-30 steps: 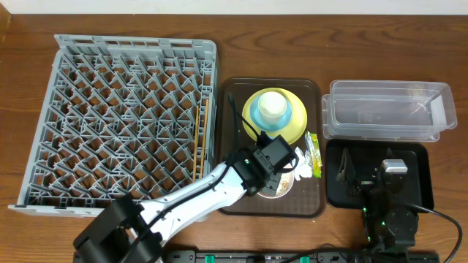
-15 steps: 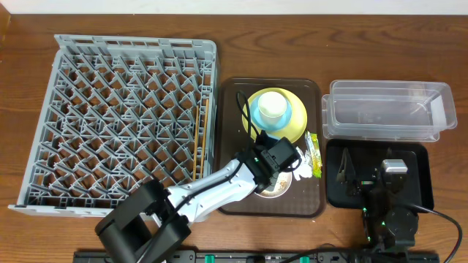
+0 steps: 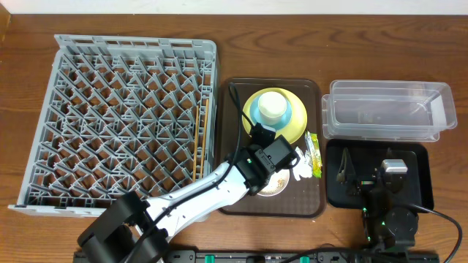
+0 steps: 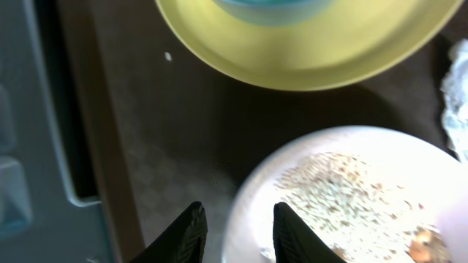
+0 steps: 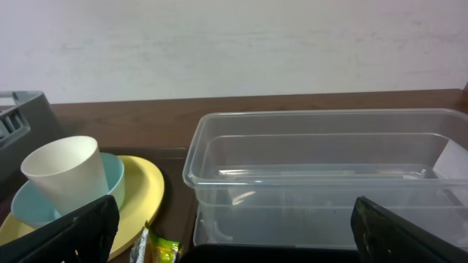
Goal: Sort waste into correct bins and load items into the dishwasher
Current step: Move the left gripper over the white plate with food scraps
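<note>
My left gripper (image 3: pixel 267 172) (image 4: pixel 240 215) is part open over the left rim of the white bowl (image 3: pixel 278 187) (image 4: pixel 252 190), one finger outside and one inside. Rice-like scraps (image 4: pixel 344 186) lie in the bowl. Just beyond it sits the yellow plate (image 3: pixel 296 126) (image 4: pixel 307 51) carrying the light blue bowl (image 3: pixel 255 115) (image 5: pixel 113 175) and the white cup (image 3: pixel 273 106) (image 5: pixel 66 172). The crumpled napkin (image 3: pixel 301 172) (image 4: pixel 457 95) and green-yellow sachet (image 3: pixel 314 153) (image 5: pixel 161 252) lie to the right. Chopsticks (image 3: pixel 203 139) rest in the grey dishwasher rack (image 3: pixel 135 42). My right gripper (image 3: pixel 383 164) (image 5: pixel 234 234) stands open over the black tray (image 3: pixel 420 193), facing the clear tub (image 3: pixel 387 109) (image 5: pixel 329 175).
The brown serving tray (image 3: pixel 232 146) (image 4: pixel 146 131) holds the dishes between the rack and the two bins. The rack's wall runs close along the tray's left edge. A cable loops from my left arm over the tray's upper left.
My left jaws have narrowed a little over the white bowl's rim, and the left forearm has swung slightly. The right arm has not moved.
</note>
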Motion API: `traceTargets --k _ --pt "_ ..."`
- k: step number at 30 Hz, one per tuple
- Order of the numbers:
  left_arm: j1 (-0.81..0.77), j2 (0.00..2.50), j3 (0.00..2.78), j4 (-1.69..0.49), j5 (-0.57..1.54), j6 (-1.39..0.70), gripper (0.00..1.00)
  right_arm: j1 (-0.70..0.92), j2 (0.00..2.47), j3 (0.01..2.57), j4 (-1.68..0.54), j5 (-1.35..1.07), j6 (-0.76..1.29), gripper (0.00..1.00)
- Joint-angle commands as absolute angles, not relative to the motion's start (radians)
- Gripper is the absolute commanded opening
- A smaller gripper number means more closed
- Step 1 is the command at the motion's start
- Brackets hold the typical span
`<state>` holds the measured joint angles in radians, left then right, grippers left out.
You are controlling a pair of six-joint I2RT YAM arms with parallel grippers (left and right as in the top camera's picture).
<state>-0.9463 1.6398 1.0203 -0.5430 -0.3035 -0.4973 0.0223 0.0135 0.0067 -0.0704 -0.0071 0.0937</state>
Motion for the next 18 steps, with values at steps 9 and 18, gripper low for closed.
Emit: traceTargets --k 9,18 --pt "-0.926 1.505 1.019 -0.587 -0.179 -0.513 0.43 0.027 0.012 0.006 -0.075 -0.007 0.081 0.99" --pt "-0.706 1.282 1.026 -0.695 -0.179 -0.537 0.6 0.027 0.012 0.006 -0.075 -0.007 0.081 0.99"
